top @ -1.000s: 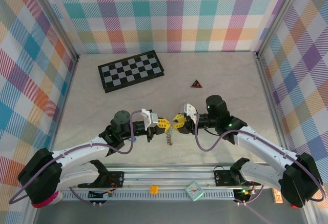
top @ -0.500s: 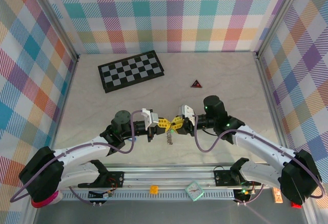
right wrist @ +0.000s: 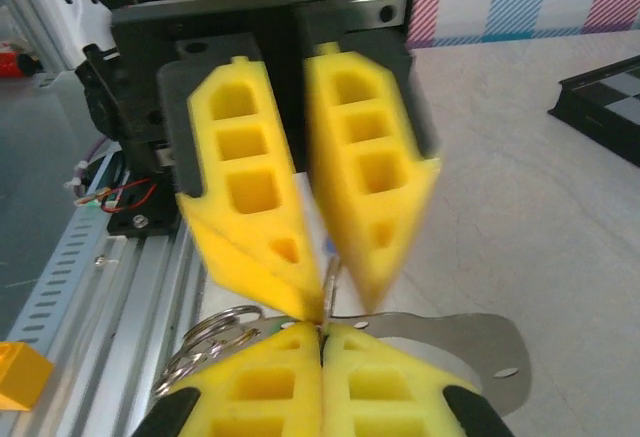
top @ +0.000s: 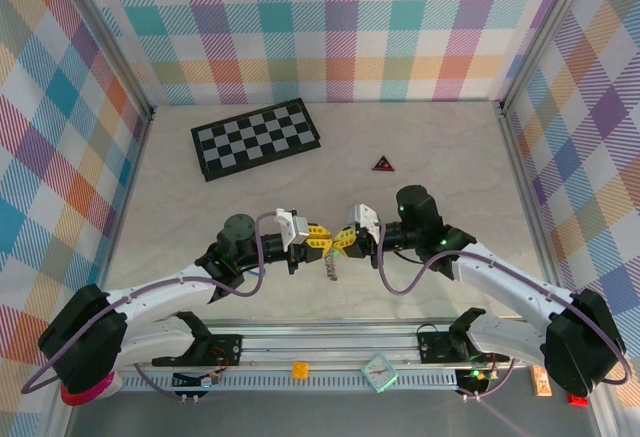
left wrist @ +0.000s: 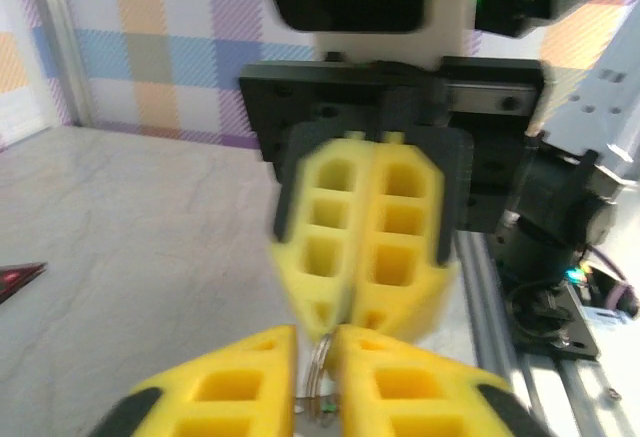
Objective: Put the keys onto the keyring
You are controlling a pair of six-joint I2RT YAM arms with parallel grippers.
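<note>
A pale, faintly veined table (top: 450,147) sits inside walls of pastel plaid cloth (top: 330,27) on metal posts, with a slotted metal rail (top: 330,352) along the near edge carrying a small orange block (top: 299,368) and a teal, clock-like object (top: 380,369). A black-and-white checkerboard (top: 257,138) lies toward the back left, and a dark red-edged triangle (top: 382,164) lies right of centre, well apart from it. Above the middle of the table the left gripper (top: 322,241) and right gripper (top: 343,241) meet tip to tip, and the keyring (top: 330,269) dangles just beneath them as a short silvery chain. From above, the tips are too small to show how they stand. The right wrist camera shows the right gripper's pads pressed together on thin metal at their tips. Wire rings (right wrist: 215,332) spill out on one side and a flat, holed metal plate (right wrist: 460,337) on the other, both partly covered by the pads. Facing them, the left gripper's fingers stand parted around an edge-on sliver of ring. The left wrist view is blurred and cuts its own fingers off at the bottom edge, with a ring in their narrow gap. The keys cannot be made out among the metal
</note>
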